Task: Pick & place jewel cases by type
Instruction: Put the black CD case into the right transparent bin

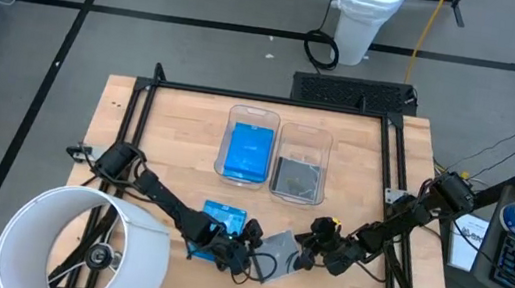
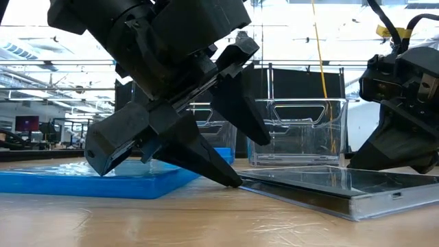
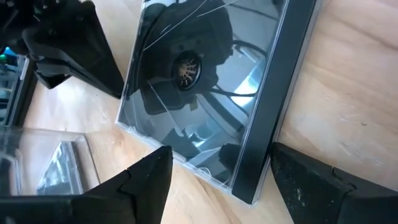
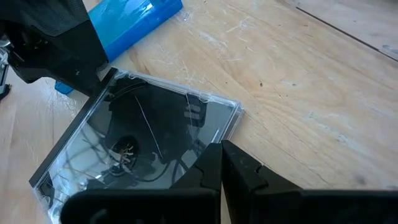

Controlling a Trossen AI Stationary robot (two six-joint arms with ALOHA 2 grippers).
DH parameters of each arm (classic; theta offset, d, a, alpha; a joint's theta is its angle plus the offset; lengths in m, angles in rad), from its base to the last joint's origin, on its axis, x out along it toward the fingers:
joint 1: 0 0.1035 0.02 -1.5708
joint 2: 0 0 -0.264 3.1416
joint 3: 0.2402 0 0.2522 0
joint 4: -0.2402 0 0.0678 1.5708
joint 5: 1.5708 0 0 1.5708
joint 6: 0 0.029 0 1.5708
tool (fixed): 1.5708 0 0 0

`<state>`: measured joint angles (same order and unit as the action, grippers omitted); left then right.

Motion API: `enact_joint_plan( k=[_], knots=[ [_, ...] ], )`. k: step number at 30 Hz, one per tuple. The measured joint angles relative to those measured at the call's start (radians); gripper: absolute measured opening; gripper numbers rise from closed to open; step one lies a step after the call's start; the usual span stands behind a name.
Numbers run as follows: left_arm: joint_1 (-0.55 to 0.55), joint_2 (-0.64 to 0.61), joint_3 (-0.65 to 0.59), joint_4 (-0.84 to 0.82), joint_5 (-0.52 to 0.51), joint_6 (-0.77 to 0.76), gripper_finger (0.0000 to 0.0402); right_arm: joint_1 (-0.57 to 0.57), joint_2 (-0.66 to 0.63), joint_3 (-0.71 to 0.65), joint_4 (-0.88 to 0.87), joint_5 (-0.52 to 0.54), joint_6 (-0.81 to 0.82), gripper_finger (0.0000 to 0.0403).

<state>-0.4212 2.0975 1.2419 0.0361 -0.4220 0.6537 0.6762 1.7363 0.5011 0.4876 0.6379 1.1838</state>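
A dark grey jewel case [image 1: 277,256] [image 3: 205,81] [image 4: 149,137] lies flat on the wooden table near its near edge. A blue jewel case [image 1: 224,216] [image 4: 134,18] lies flat just to its left. My left gripper [image 1: 244,251] [image 3: 221,152] is open and low over the grey case. Its two fingers stand on either side of one corner, and one fingertip [image 2: 230,180] is down at the table beside that corner. My right gripper [image 1: 309,244] [image 4: 221,149] is shut, at the grey case's right edge. My right gripper has its shut fingertips [image 4: 214,158] at the grey case's right edge [image 4: 231,121]. It comes in slanting down from the table's right. The case lies flat on the table. I cannot tell whether the fingertips touch it.
Two clear bins stand mid-table. The left bin [image 1: 253,115] holds blue cases and the right bin [image 1: 307,131] holds grey ones. A black rail frame [image 1: 274,101] runs around the work area. A white round shade [image 1: 82,241] overlaps the table's near-left corner.
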Motion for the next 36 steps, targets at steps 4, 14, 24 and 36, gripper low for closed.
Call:
enact_joint_plan(
  k=[4,14,24,36],
  knots=[
    [-0.002,-0.002,0.000,-0.004,-0.024,0.008,0.0269,0.000,0.000,0.000,0.001,0.001,0.000,0.0000],
    [-0.016,-0.003,-0.001,0.002,-0.098,0.053,0.0269,0.000,0.000,0.000,0.001,0.004,0.000,0.0000],
    [-0.020,-0.004,-0.001,0.002,-0.127,0.056,0.0269,0.000,0.000,0.000,0.001,0.004,-0.001,0.0000],
    [-0.025,-0.004,-0.001,0.002,-0.156,0.076,0.0269,0.000,0.000,0.000,0.002,0.005,-0.004,0.0000]
  ],
)
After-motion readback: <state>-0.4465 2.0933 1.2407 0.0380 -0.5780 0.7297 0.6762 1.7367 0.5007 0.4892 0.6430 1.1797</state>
